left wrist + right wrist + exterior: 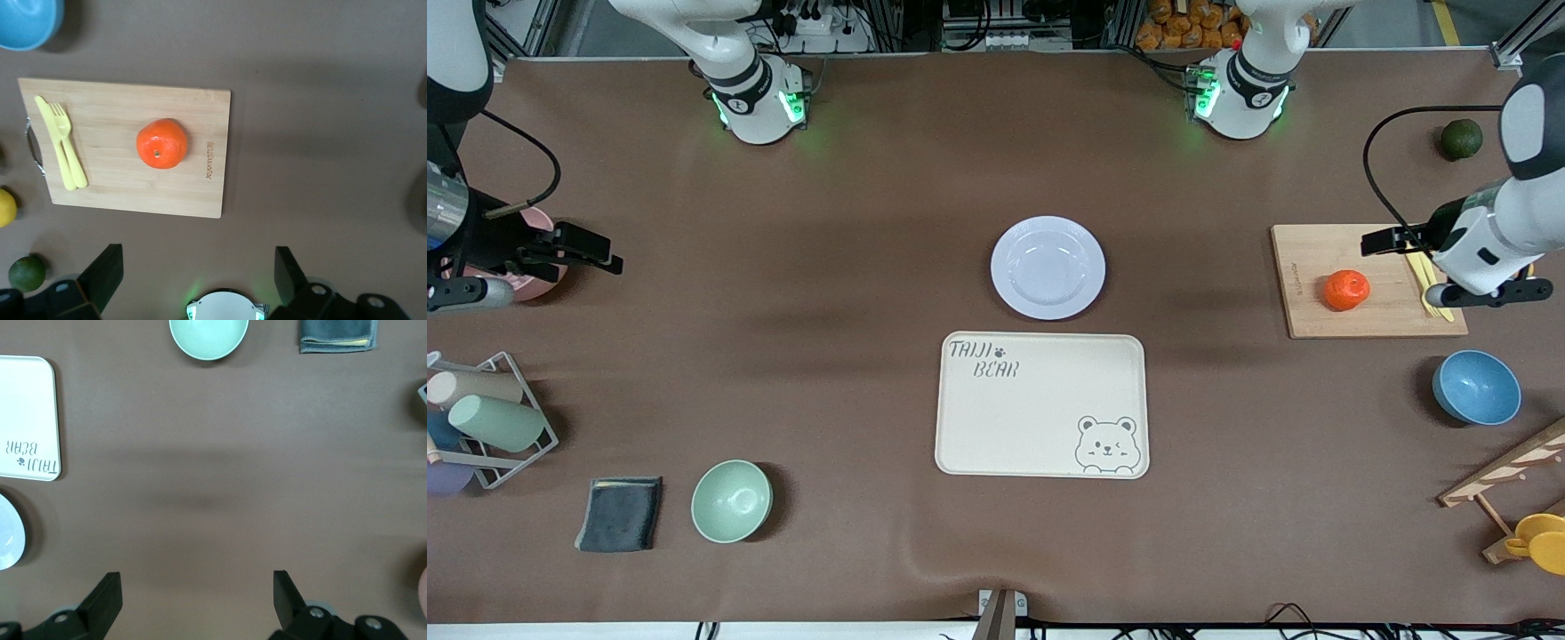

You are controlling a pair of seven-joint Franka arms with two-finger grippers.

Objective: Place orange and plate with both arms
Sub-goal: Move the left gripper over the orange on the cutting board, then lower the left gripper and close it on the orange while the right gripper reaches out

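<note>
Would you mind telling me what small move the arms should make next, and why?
Probably the left gripper should descend toward the orange, which sits untouched on the cutting board while that gripper is open above the board. The right gripper, also open, is up over bare table at the right arm's end, away from the plate, and could approach the plate afterwards.

1. The orange [1346,290] was vivid red-orange, on a pale wooden board [1307,267].
2. Beside the orange lay a yellow fork [65,143].
3. The plate [1048,267] was glossy lavender-white.
4. Just nearer the camera than the plate, the cream tray [1040,418] bore grey lettering and a bear drawing.
5. The table [854,267] was brown.
</note>
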